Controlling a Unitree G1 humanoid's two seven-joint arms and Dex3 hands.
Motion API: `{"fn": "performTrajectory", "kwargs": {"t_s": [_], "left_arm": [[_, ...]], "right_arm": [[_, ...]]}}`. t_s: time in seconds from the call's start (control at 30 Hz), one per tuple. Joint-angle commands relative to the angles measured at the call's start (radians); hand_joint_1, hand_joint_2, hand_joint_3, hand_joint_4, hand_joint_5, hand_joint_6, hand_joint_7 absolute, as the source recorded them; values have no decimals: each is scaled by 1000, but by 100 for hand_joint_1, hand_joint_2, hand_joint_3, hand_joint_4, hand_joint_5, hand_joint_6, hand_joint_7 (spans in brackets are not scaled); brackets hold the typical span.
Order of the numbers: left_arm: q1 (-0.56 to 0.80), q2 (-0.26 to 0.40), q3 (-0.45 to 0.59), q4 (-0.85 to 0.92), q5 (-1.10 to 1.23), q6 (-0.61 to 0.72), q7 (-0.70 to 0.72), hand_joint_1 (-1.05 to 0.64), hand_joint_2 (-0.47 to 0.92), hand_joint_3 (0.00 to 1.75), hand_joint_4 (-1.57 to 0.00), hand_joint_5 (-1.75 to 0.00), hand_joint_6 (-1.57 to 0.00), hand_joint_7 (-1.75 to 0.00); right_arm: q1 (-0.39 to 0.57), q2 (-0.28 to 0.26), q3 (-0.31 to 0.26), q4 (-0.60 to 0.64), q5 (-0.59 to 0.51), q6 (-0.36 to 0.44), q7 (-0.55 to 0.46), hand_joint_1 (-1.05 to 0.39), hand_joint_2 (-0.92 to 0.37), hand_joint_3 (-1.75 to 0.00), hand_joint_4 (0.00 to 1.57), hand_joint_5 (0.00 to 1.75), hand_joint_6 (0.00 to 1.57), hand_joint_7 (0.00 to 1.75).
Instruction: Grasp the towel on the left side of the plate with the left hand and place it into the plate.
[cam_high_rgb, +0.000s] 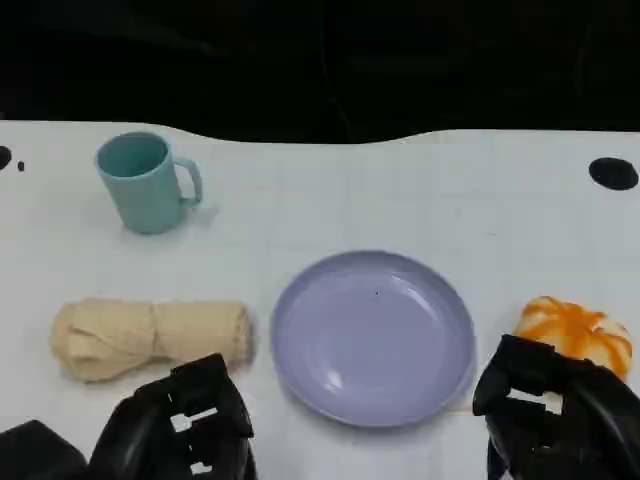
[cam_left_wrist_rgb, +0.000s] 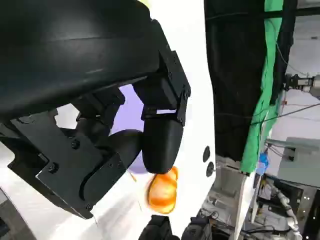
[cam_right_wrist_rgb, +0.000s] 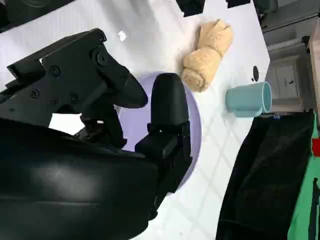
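Item: towel, a cream roll, lying on the white tabletop just left of the lavender plate, not touching it.
Left hand: hovering at the near edge, just short of the towel, holding nothing; fingers are appearing loosely curled, apart from the cloth.
Right hand: idling near the orange-and-white object, holding nothing, its fingers partly curled.
Handling advice: the hand should be coming down over the roll's middle, fingers closing across its width so the roll is not unwinding, then lifting clear of the plate rim.
Views: the right wrist view is showing towel and teal mug together; the left wrist view is giving plate and orange object instead.
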Motion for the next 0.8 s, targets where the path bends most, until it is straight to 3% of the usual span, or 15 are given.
{"fn": "performTrajectory", "kwargs": {"t_s": [0.03,0.8], "left_arm": [[5,7,1,-3,6,-6,1,-17,33,148,-93,-175,-89,-155],[12,10,-5,-8,36,-40,6,-14,35,148,-93,-174,-86,-155]], "right_arm": [[-1,-5,-8,-13,6,13,-4,-10,-56,-124,76,175,61,158],[4,-6,-11,-23,12,12,3,-8,-61,-120,74,175,56,163]]}}
